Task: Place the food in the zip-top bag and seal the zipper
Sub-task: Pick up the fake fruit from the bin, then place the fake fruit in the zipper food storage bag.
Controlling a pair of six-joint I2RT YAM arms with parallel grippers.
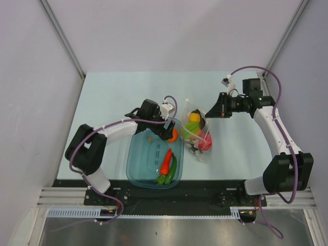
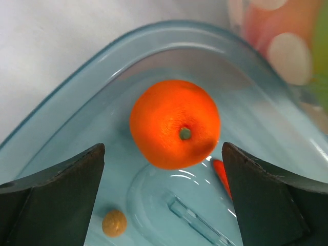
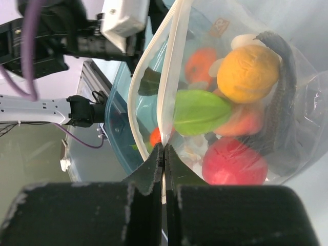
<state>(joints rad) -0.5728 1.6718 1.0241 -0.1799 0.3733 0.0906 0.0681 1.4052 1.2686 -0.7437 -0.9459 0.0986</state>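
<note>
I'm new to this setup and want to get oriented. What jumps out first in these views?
A bright orange sits in the far right corner of the teal tub, framed by the open fingers of the left gripper. Beside the tub, the clear zip-top bag bulges with colourful food, and the right gripper is pinched shut on its pale zipper edge. A red pepper and green pepper lie at the tub's near end.

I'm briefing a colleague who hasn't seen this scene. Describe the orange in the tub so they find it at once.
Find the teal tub at the near middle of the table. In its far right corner, between the open jaws of the left gripper, lies the orange: a round, bright ball with a green stem dot, unlike the long red and green peppers.
</note>
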